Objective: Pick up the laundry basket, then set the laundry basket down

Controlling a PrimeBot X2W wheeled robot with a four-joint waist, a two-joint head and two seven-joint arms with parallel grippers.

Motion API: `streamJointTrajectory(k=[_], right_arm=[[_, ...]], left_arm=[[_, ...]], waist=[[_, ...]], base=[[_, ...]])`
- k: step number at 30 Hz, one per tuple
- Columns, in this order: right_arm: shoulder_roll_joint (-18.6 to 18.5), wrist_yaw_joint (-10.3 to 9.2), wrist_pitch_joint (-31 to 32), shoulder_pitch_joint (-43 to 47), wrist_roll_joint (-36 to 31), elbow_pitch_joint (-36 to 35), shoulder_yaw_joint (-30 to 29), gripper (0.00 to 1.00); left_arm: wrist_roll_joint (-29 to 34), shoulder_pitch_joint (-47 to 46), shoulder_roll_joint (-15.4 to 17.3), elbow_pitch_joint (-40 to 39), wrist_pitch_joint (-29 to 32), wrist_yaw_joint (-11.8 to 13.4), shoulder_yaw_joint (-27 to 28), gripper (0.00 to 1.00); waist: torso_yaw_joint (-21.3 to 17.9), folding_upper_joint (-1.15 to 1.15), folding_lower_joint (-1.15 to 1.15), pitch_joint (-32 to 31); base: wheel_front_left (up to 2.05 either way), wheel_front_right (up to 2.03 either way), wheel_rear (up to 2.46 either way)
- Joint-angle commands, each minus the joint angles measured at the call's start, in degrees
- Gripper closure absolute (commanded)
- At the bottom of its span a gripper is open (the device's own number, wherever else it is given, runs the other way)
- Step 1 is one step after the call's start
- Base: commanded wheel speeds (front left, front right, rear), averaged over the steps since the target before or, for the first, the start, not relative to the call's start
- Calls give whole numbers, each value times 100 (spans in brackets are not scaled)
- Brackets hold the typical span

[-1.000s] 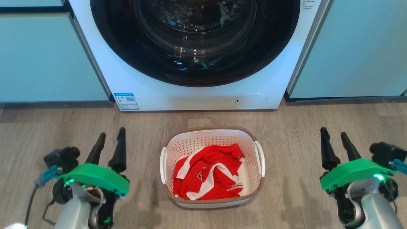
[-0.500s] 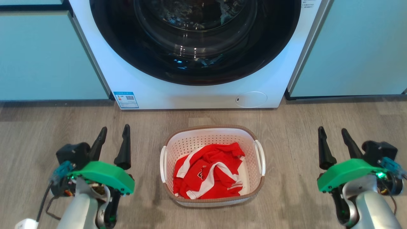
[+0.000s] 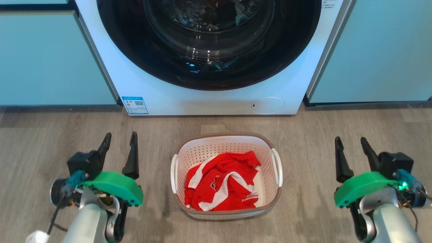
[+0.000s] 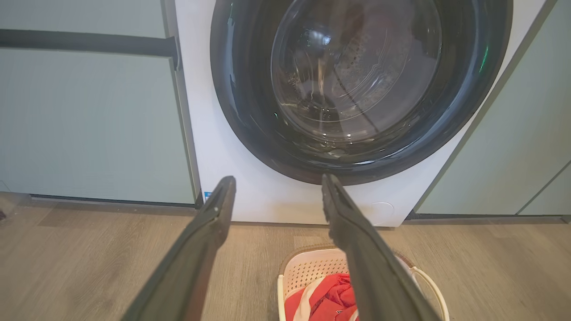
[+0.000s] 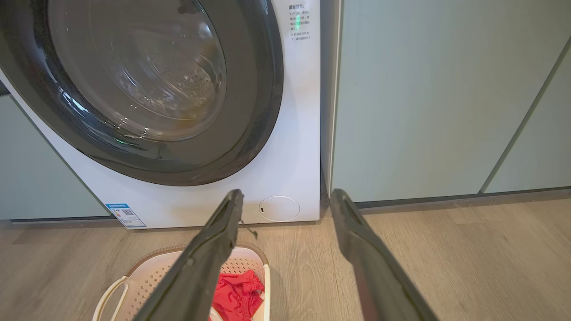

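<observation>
The laundry basket [image 3: 224,143], white and perforated with a brown rim, stands on the wooden floor before the washing machine, holding a red and white garment [image 3: 221,182]. Its white handles sit at both sides. My left gripper [image 3: 120,137] hovers open to the basket's left, well apart from it. My right gripper [image 3: 350,141] stands open to the basket's right, also apart. In the left wrist view the basket [image 4: 308,267] lies low beside the open fingers of my left gripper [image 4: 276,189]. The right wrist view has the basket [image 5: 147,274] at lower left of my right gripper [image 5: 285,198].
A white front-loading washing machine [image 3: 216,101] with a dark round door stands just behind the basket. Pale green cabinet fronts [image 3: 50,57] flank it on both sides. Wooden floor [image 3: 303,135] lies open around the basket.
Both grippers have shifted slightly inward and turned a little, staying open. The basket has not moved.
</observation>
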Motion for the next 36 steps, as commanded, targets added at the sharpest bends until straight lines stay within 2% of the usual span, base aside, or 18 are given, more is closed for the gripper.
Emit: streamJointTrajectory(k=[1,15,36], right_arm=[[-33,-8,-98,-314,-126,-132,139,0],[-127,-9,-316,-395,-333,194,387,0],[-199,-9,-323,-414,3,332,478,0]], left_arm=[[174,-346,82,-98,-102,27,136,0],[772,-449,93,188,-282,135,69,0],[593,-468,82,311,-212,228,32,0]], waist=[[6,0,0,-5],[23,0,0,-39],[5,0,0,3]], base=[[0,0,0],[0,0,0],[0,0,0]])
